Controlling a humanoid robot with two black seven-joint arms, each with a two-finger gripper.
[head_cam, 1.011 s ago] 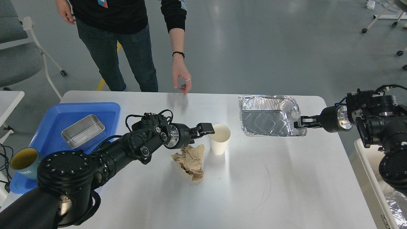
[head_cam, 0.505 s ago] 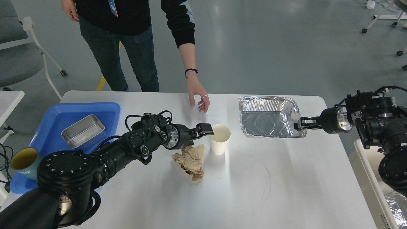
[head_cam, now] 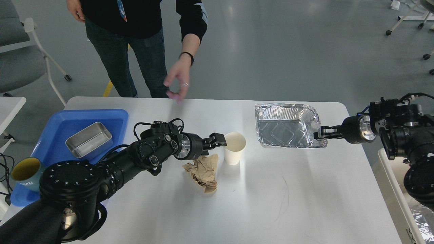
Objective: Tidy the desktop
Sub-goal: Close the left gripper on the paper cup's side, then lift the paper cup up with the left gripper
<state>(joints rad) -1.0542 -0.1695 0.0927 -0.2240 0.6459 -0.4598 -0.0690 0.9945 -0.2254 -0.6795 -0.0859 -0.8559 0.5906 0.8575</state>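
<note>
Nearest me at six o'clock, the wide white desktop (head_cam: 257,203) carries a crumpled brown paper wad (head_cam: 202,171). Just beyond it my left claw (head_cam: 219,141) meets the white paper cup's (head_cam: 234,147) rim, though I cannot tell its opening; a nudge could topple the light cup. At two o'clock my right claw (head_cam: 320,133) pinches the thin silver foil tray's (head_cam: 286,126) edge, which could buckle or tear, and at eleven the bystander's hand (head_cam: 176,78) hovers near the far edge.

A smooth, glossy white bench (head_cam: 271,203) with faint hairline scratches is seen. Crinkled shiny foil forms the tray (head_cam: 288,126) near its far right corner; creased matt brown paper (head_cam: 203,171) lies mid-bench beside a matt white paper cup (head_cam: 234,148). Brushed metal forms the tin (head_cam: 89,139) in a glossy blue plastic tray (head_cam: 112,117).
</note>
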